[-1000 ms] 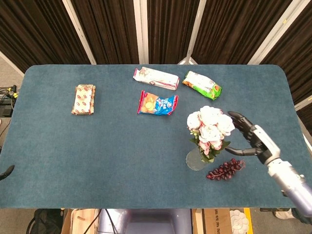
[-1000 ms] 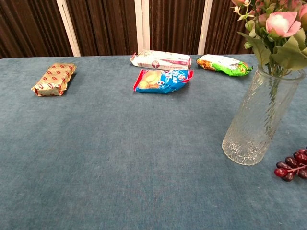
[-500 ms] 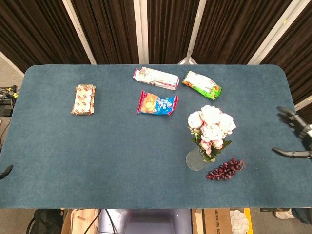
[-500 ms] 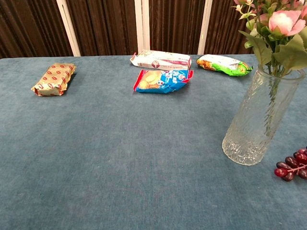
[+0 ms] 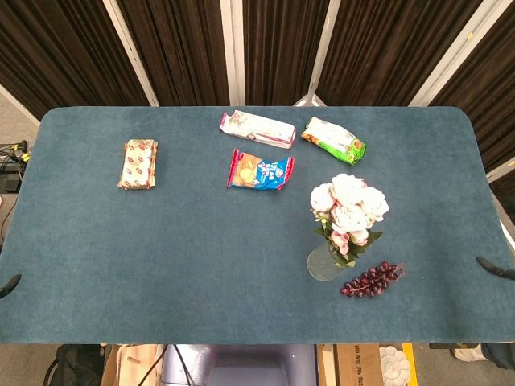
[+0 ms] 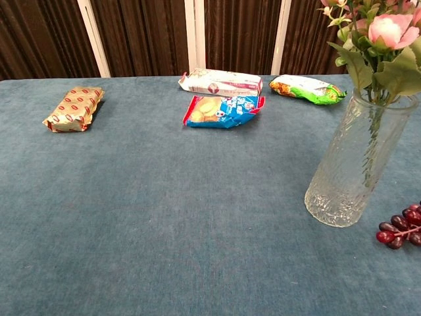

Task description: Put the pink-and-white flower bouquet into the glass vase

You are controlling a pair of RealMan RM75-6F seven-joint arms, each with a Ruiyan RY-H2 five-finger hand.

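Barely a sliver of the right hand (image 5: pixel 496 268) shows at the right edge of the head view, a dark fingertip over the table's side, well apart from everything on the cloth; whether it is spread or curled, I cannot tell. Over on the far left edge, a dark tip of the left hand (image 5: pixel 9 283) pokes into view over the table, and its state is just as impossible to read. The chest view shows neither hand.

Now to the flowers: the bouquet (image 5: pixel 348 207) stands in the vase (image 6: pixel 354 165), stems down inside the glass, pink and white blooms and green leaves spreading above the rim. The vase is upright on the blue table (image 5: pixel 201 265), toward the right and near the front edge. Just beside its base, to the right, lies a bunch of dark red grapes (image 5: pixel 371 280).

Further back, a blue snack bag (image 5: pixel 259 170) lies near the middle, with a white packet (image 5: pixel 257 129) behind it and a green packet (image 5: pixel 333 140) off to the right of that. Well apart on the left sits a tan wrapped bar (image 5: pixel 138 163). Dark curtains (image 5: pixel 177 48) hang behind the table.
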